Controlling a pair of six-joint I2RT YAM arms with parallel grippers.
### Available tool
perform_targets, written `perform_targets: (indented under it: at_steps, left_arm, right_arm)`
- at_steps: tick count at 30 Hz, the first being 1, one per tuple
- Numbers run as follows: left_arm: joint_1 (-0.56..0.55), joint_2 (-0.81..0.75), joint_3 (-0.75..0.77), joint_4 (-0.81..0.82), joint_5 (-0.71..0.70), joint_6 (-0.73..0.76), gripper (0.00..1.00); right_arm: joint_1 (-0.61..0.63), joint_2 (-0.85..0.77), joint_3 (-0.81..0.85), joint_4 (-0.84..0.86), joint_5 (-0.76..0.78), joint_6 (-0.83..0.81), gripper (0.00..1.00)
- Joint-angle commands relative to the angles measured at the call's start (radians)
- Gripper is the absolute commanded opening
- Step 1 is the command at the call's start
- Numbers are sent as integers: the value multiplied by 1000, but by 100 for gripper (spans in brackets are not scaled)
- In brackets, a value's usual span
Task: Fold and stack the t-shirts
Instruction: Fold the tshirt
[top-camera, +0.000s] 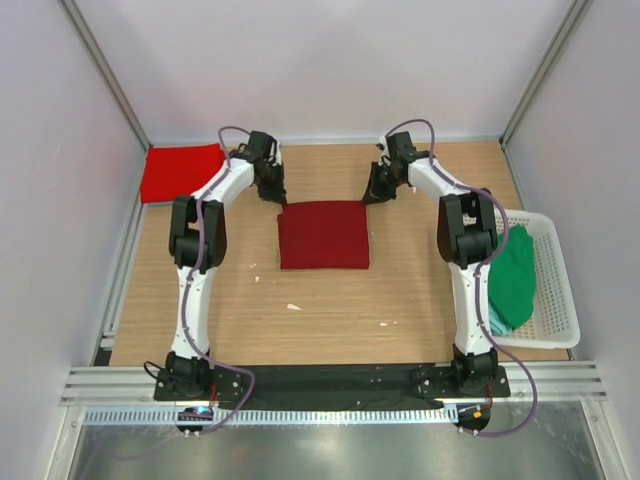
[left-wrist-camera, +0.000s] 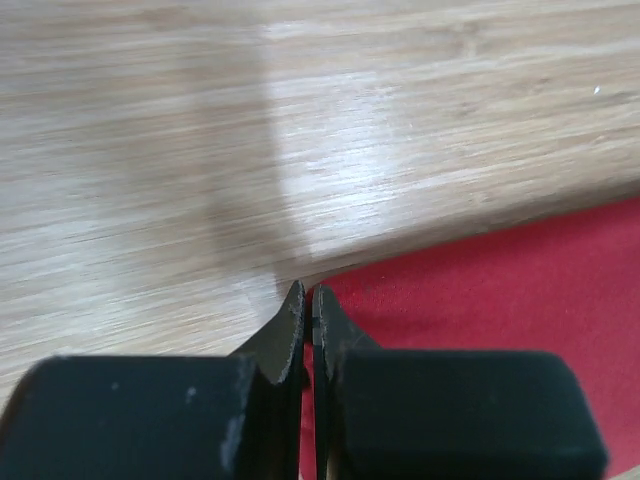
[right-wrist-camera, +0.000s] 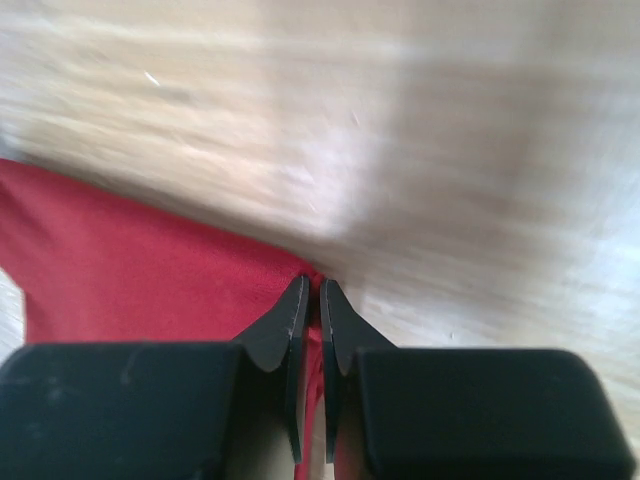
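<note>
**A:** From above, where does the shirt lie?

**B:** The dark red t-shirt (top-camera: 323, 235) is folded square in the middle of the table (top-camera: 330, 310). The left gripper (top-camera: 270, 192) sits at its far left corner and the right gripper (top-camera: 374, 192) at its far right corner. So the cloth runs from both of them toward the near edge, and its far hem runs left to right between them. Neither arm is nearer. A brighter red t-shirt (top-camera: 182, 172) lies folded in the table's far left corner. A green t-shirt (top-camera: 514, 272) fills the white basket (top-camera: 560, 300) at the right edge.

**A:** And the left wrist view?

**B:** The jaws are pressed flush, with the tips at the very corner of the cloth (left-wrist-camera: 500, 300), which spreads away to their right. I cannot tell whether any cloth is caught.

**A:** The right wrist view?

**B:** It is blurred. The jaws are a hair apart with a red strip in the slit, and the shirt's corner (right-wrist-camera: 130, 270) ends right at the tips. I read that as a pinch on the corner.

**A:** What next?

**B:** Probably another fold. The brighter red shirt is on the left arm's side, but this one would stay in the middle of the table and be folded over again.
</note>
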Motion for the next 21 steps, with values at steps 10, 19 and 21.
perform_targets:
  at_steps: [10,19,21]
  left_arm:
    - [41,-223,-104,11,-64,1,0]
    - [44,-313,-181,-50,-180,-18,1]
    - [58,-273,-169,-87,-179,-15,0]
  right_arm:
    - [-13,-97,-6,103,-39,16,13]
    - [-13,-87,11,103,-80,45,19]
    - [-10,-57,57,100,-90,54,27]
